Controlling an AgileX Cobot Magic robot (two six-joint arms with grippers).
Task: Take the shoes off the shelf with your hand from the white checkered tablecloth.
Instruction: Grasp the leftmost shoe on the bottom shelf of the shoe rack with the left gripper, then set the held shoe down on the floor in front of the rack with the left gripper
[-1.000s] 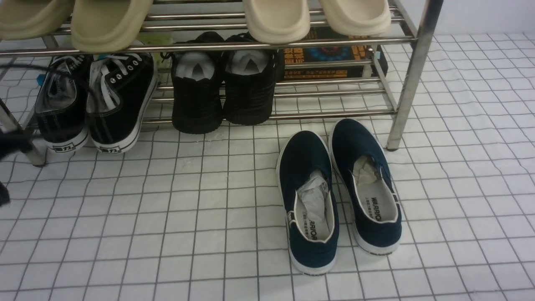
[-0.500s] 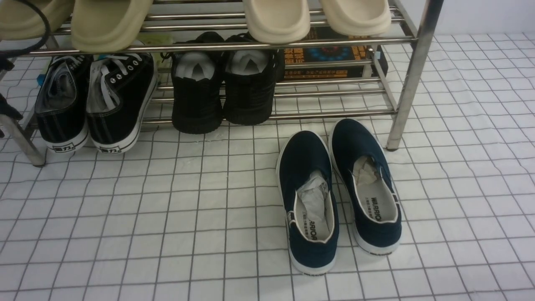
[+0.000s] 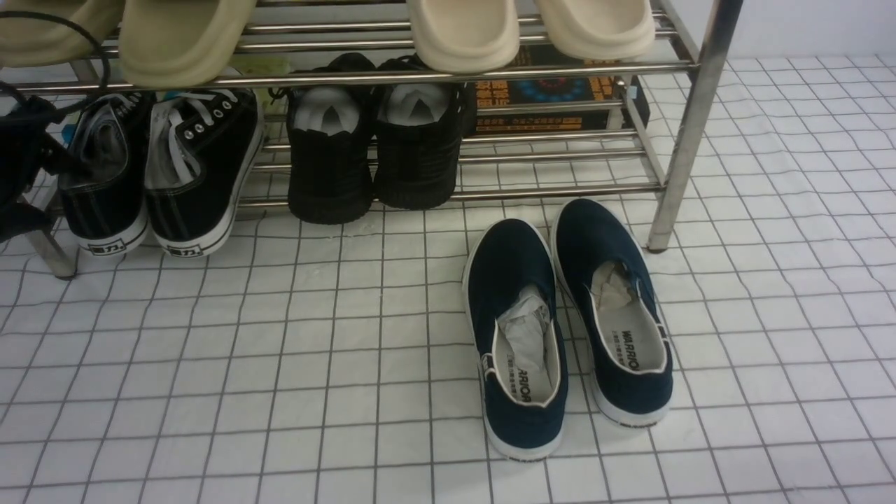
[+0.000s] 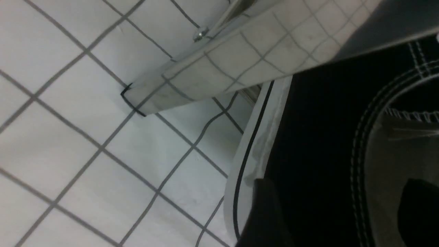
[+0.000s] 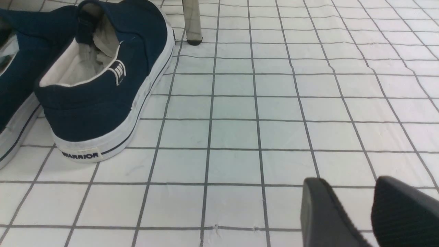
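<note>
The left gripper (image 3: 26,150) sits at the far left end of the steel shelf's (image 3: 689,126) lower tier, jaws parted, against the outer one of the black canvas sneakers (image 3: 199,175). In the left wrist view its dark fingers (image 4: 265,219) straddle that sneaker's collar. One is outside the canvas by the white sole and the other is inside the opening. The gap between them is far wider than the canvas wall, so nothing is clamped. One leg of the shelf stands just beside the sneaker.

The right gripper (image 5: 353,192) hovers low over the white checkered tablecloth (image 3: 280,364), spread and empty, near the navy slip-ons (image 3: 567,315).

The sneakers rest side by side on the lower bars at the left, heels toward the camera and out past the front bar. The all-black knit shoes (image 3: 374,150) stand beside them mid-tier, with a printed box (image 3: 542,98) further right. Beige slippers (image 3: 462,31) line the upper tier. The slip-ons lie on the cloth before the shelf's right half.
</note>
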